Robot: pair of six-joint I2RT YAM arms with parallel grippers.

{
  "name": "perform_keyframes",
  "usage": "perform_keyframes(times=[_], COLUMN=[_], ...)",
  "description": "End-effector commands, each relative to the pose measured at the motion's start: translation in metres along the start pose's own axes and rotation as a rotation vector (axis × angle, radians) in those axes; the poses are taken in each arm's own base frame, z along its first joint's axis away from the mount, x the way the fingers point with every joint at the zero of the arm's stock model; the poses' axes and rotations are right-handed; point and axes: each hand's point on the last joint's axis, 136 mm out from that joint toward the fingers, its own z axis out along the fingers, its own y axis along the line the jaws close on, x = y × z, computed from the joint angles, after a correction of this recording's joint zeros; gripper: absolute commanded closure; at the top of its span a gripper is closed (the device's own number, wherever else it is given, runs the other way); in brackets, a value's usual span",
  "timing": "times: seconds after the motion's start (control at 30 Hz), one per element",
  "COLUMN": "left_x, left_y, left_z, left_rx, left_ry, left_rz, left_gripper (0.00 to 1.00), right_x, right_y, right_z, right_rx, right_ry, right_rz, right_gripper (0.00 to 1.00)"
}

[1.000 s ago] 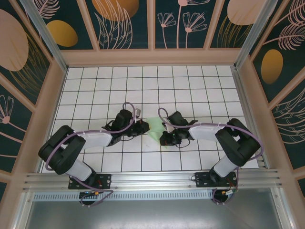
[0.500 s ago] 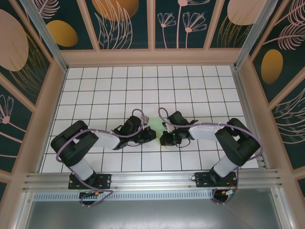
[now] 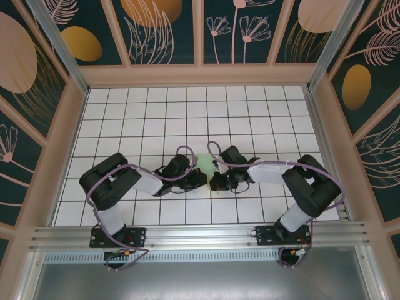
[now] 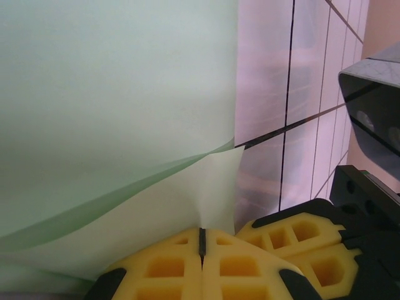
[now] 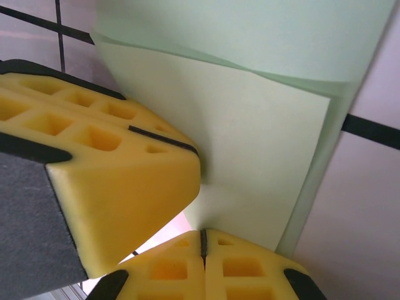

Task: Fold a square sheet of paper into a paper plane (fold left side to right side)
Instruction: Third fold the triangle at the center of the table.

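The square sheet of paper is pale green and lies folded over near the middle of the tiled table, mostly covered by the two wrists. My left gripper and right gripper meet at its near edge, almost touching. In the left wrist view the yellow fingers are shut against the folded flap of the sheet, with the right gripper's fingers close beside them. In the right wrist view my right gripper is shut on the sheet's lower edge, and the left gripper's fingers press in from the left.
The white grid table is walled by wooden rails and patterned panels on three sides. Both arms bend inward from their bases at the near edge, with cables looping over the wrists.
The left arm has swung rightward, carrying its gripper across to the right gripper. Less of the green sheet now shows. The right arm has stayed still.
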Motion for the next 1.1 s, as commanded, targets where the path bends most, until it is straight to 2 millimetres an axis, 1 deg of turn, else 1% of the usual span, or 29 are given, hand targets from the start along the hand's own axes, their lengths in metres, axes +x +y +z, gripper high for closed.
perform_keyframes(times=[0.0,0.07,0.2,0.33,0.43,0.5,0.73,0.87,1.07], left_x=[-0.001,0.001,0.004,0.005,0.003,0.004,0.002,0.002,0.001], left_y=[0.039,0.052,0.068,0.071,0.069,0.068,0.069,0.069,0.07], left_z=[0.0,-0.001,0.002,0.005,0.007,0.007,0.008,0.008,0.008], left_rx=[-0.187,-0.241,-0.298,-0.302,-0.296,-0.292,-0.296,-0.302,-0.312], left_ry=[-0.022,-0.017,0.001,0.003,0.003,0.004,0.001,0.001,0.0], left_rz=[0.015,0.02,0.017,0.015,0.016,0.017,0.019,0.022,0.027], left_gripper=[0.94,0.94,0.94,0.95,0.95,0.95,0.95,0.95,0.95], right_x=[0.028,0.027,0.018,0.002,-0.002,-0.002,0.005,0.008,0.007], right_y=[-0.05,-0.048,-0.031,-0.007,0.005,0.006,0.014,0.01,0.013], right_z=[0.007,0.005,-0.002,-0.017,-0.02,-0.02,-0.014,-0.01,-0.015], right_rx=[0.188,0.179,0.118,0.057,0.012,0.007,-0.024,-0.013,-0.015], right_ry=[0.075,0.068,0.033,-0.024,-0.034,-0.032,-0.005,0.008,0.005], right_rz=[0.078,0.081,0.066,0.051,0.059,0.067,0.072,0.083,0.081], right_gripper=[0.92,0.93,0.92,0.93,0.96,0.98,0.98,0.98,0.98])
